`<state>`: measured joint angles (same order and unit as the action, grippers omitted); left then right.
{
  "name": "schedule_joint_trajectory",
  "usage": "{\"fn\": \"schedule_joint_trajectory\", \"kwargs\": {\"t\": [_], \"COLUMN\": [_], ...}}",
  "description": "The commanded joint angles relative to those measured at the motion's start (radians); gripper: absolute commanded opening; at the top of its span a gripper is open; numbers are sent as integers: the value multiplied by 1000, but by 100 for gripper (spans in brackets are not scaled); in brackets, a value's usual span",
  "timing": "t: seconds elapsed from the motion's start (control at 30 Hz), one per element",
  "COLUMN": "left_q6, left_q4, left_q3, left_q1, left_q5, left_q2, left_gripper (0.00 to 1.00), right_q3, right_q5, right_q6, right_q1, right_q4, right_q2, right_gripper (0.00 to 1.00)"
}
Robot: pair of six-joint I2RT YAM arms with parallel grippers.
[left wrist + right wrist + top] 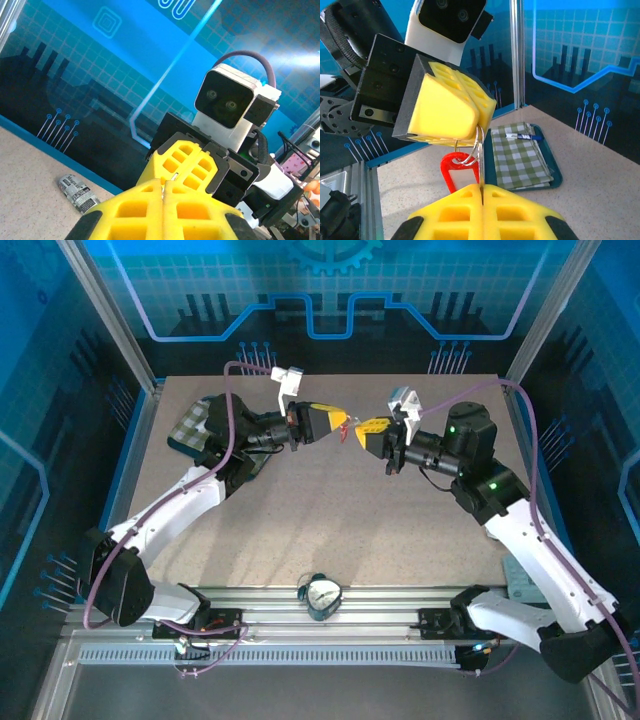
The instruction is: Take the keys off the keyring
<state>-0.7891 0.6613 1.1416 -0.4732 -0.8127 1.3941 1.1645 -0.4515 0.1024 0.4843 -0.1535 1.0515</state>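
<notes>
Two robot arms meet nose to nose above the middle of the speckled surface (pixel 330 520), with the keyring (pixel 460 173) strung between them in the air. The left claw (pixel 484 114) is closed. The thin metal loop (pixel 479 142) of the keyring runs up into its yellow tips, and the red tag hangs just below. The right claw (pixel 482 194) is also closed, its two yellow fingers pressed flat together on the thin metal key, whose lower end disappears between them.

From overhead, the red piece shows as a small speck in the narrow gap between the two claw tips, well clear of the surface. The key itself shows in the right wrist view as a thin metal strip running from the loop down into the right claw's fingers. In the left wrist view, a sliver of bright metal shows where the two pairs of fingers face each other.

Behind the left arm, at the far left of the surface, sits a teal tray (pixel 556 176) carrying a folded green checked cloth (pixel 520 157), with a blue and white pen (pixel 522 136) lying across the cloth's far end. A small round clock (pixel 322 595) stands at the near edge, between the two arm bases. A crumpled printed wrapper (pixel 77 192) lies on the surface close to the blue right-hand wall.
</notes>
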Motion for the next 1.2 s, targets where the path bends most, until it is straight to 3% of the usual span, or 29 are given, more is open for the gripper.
{"fn": "schedule_joint_trajectory", "kwargs": {"t": [0.0, 0.43, 0.53, 0.6, 0.8, 0.93, 1.17], "left_q6": [-66, -164, -160, -148, -64, 15, 126], "left_q4": [127, 211, 214, 203, 104, 11, -136], "left_q3": [-11, -24, -34, -49, -82, -104, -93], "left_q1": [9, 8, 8, 8, 26, 36, 35], "left_q5": [33, 66, 62, 76, 121, 165, 156], "left_q2": [3, 22, 18, 6, -38, -76, -103], "left_gripper": [0, 0, 2, 27, 48, 52, 50], "right_q3": [-48, -141, -127, -112, -95, -109, -26], "right_q5": [34, 385, 382, 372, 325, 293, 248], "right_q6": [-31, -339, -323, -299, -226, -180, -122], "right_q1": [29, 266, 261, 251, 184, 133, 75], "right_q4": [86, 191, 171, 143, 69, 36, -127], "right_q2": [-62, -137, -133, -130, -137, -148, -87], "right_gripper": [0, 0, 0, 0, 0, 0, 0]}}
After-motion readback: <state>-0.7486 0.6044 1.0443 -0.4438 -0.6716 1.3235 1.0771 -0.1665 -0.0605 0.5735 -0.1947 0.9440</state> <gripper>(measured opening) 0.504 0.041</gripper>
